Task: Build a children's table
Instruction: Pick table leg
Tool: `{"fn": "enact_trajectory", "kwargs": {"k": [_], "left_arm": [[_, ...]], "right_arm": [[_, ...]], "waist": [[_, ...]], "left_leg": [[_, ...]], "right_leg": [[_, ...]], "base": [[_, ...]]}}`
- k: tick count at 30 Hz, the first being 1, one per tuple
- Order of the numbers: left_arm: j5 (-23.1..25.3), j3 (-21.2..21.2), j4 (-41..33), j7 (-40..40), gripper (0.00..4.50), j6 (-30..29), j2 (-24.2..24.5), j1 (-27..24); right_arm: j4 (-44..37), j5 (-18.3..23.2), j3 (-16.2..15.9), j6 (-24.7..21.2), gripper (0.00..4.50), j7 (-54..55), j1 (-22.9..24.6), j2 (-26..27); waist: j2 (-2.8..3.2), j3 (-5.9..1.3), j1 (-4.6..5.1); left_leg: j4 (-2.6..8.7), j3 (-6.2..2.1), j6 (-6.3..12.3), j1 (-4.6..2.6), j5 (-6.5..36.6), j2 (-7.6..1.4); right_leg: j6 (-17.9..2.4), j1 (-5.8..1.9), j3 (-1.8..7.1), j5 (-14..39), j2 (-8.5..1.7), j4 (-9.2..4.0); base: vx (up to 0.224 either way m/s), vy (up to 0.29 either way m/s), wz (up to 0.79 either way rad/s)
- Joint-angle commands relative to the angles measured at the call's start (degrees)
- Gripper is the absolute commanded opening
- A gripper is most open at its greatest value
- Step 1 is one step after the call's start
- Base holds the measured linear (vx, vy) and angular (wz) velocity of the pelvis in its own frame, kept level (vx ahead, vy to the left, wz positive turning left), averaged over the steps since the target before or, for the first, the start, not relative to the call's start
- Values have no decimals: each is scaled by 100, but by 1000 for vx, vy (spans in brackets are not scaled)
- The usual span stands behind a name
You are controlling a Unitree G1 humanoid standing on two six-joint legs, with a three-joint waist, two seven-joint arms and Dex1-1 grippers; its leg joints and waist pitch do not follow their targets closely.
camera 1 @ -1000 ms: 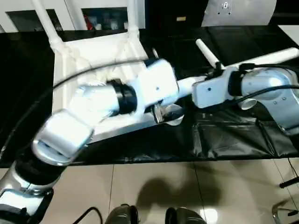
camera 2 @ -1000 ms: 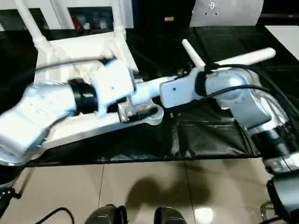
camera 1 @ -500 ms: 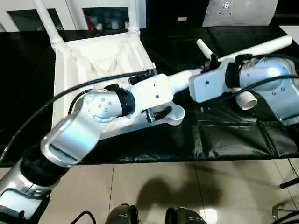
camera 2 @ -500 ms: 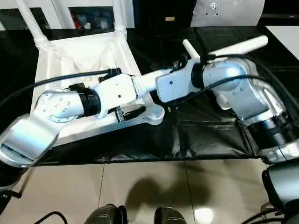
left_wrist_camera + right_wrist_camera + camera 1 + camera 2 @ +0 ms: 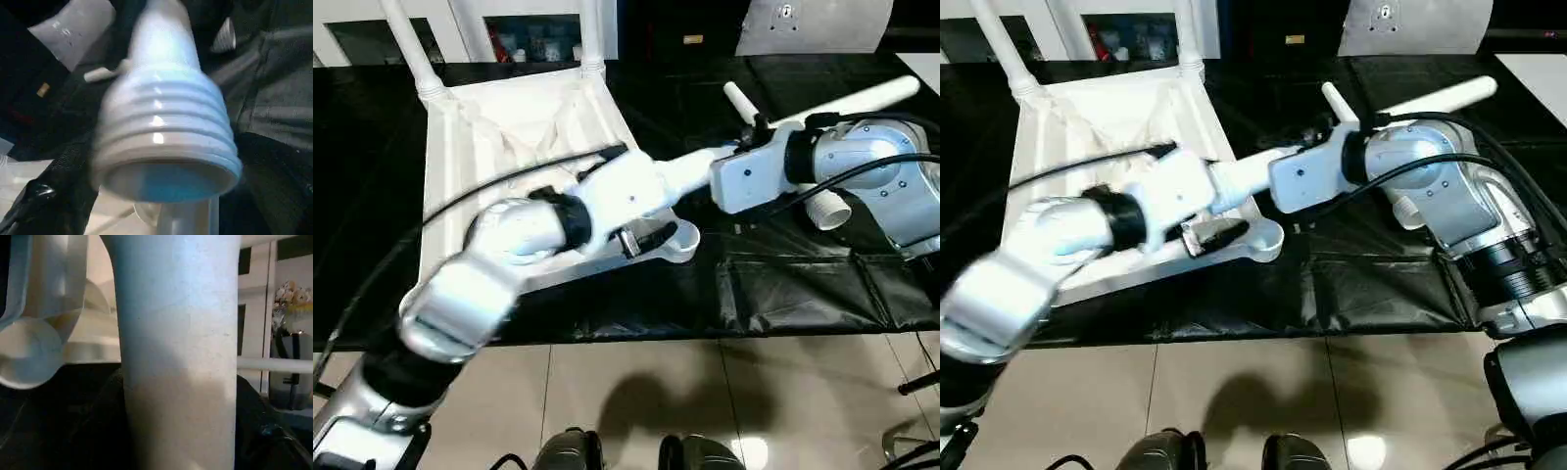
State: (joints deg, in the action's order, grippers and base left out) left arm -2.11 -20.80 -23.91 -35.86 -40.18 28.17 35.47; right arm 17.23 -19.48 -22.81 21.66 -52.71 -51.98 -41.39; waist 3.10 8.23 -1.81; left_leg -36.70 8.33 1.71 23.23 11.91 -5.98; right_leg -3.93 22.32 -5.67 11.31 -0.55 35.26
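Note:
The children's table top (image 5: 460, 147) lies upside down on the black-covered work table, two white legs (image 5: 406, 44) standing up from its far corners. My right gripper (image 5: 713, 168) is shut on a third leg (image 5: 862, 98), held nearly level with its thick end pointing left. In the right wrist view this leg (image 5: 178, 357) fills the space between the fingers (image 5: 264, 431). Its threaded end (image 5: 164, 132) sits between the wide-apart fingers (image 5: 49, 205) of my open left gripper (image 5: 641, 235), just above the near right corner socket (image 5: 680, 240). Whether they touch it I cannot tell.
Another loose leg (image 5: 739, 101) lies on the black cover behind my right arm, its threaded end (image 5: 827, 208) poking out below the forearm. A cable (image 5: 470, 191) runs over the table top. The work table's front edge (image 5: 705, 338) borders tiled floor.
My left forearm has swung and is still moving, its hand staying at the leg's thick end. The right gripper keeps its hold on the leg. The camera has stayed in place.

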Motion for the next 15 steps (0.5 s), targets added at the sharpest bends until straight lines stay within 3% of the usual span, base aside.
{"fn": "enact_trajectory", "kwargs": {"k": [1, 5, 10, 15], "left_arm": [[-93, 155, -125, -52, 448, 27, -9, -42], [-308, 429, -185, -63, 448, 88, -82, -71], [-148, 168, -141, -9, 412, -12, -112, -42], [-41, 207, -26, 126, 369, -22, -129, -40]], "right_arm": [[-2, -26, 59, 92, 185, 25, -78, -50], [56, -29, 66, 155, 185, 23, -26, -38], [54, -7, 91, 163, 185, 4, -37, -3], [22, 5, 123, 161, 185, -27, -36, 1]], "waist": [[-154, -541, 8], [-155, -544, 1], [-140, -569, -10], [-138, -567, -13]], "left_leg": [[294, -331, 1300, -44, -213, -810], [295, -325, 1290, -60, -161, -810], [292, -338, 1336, -59, -207, -829], [285, -330, 1296, -53, -164, -813]], "right_leg": [[-1102, -392, 501, 334, -989, -331], [-1083, -381, 503, 448, -985, -348], [-1122, -381, 503, 315, -987, -318], [-1117, -391, 500, 375, -982, -334]], "base": [[0, 0, 0], [0, 0, 0], [0, 0, 0], [0, 0, 0]]}}
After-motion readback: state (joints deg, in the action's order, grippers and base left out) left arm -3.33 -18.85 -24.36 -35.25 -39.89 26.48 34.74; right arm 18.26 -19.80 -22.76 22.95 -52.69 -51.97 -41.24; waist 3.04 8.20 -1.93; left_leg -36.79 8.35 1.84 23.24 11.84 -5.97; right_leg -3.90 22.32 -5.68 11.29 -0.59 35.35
